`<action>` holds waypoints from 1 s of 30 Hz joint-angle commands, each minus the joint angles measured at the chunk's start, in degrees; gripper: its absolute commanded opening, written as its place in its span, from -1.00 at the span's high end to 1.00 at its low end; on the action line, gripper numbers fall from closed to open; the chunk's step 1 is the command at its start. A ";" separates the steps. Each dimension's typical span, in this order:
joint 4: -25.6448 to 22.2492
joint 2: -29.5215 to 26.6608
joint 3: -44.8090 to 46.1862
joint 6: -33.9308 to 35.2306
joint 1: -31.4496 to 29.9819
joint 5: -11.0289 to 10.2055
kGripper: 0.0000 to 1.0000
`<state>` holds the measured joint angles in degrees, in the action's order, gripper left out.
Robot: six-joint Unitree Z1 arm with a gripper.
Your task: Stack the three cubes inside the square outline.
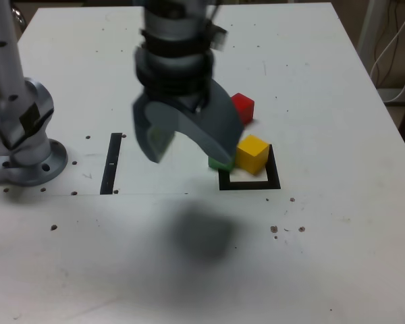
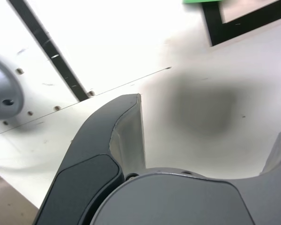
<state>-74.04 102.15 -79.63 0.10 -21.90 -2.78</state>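
My gripper (image 1: 189,155) hangs open above the table with nothing between its dark fingers (image 2: 126,126). In the exterior view it is just left of the square outline (image 1: 250,183). The yellow cube (image 1: 252,154) rests on the outline's far side, over its black edge. The green cube (image 1: 219,163) lies at the outline's far left corner, mostly hidden behind one finger. In the wrist view only a sliver of the green cube (image 2: 201,1) shows, beside a corner of the outline (image 2: 220,35). The red cube (image 1: 243,106) stands alone on the table behind the yellow one.
A straight black strip (image 1: 111,163) lies on the white table (image 1: 324,256) at the exterior view's left of the gripper. The arm's grey base (image 1: 23,145) stands at the far left. The gripper's shadow falls on the table in front.
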 commanded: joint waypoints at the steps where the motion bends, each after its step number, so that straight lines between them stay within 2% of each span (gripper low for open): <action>1: -0.17 2.04 -1.85 -0.68 -0.11 -0.15 -0.97; 14: 0.17 17.47 -17.41 -8.24 -2.14 -1.77 -0.97; 19: 1.82 20.30 -18.90 -12.59 -1.63 -2.94 -0.97; 30: 5.15 23.50 -19.23 -21.95 3.25 -3.60 -0.97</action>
<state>-68.96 125.22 -98.63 -21.26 -19.27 -6.19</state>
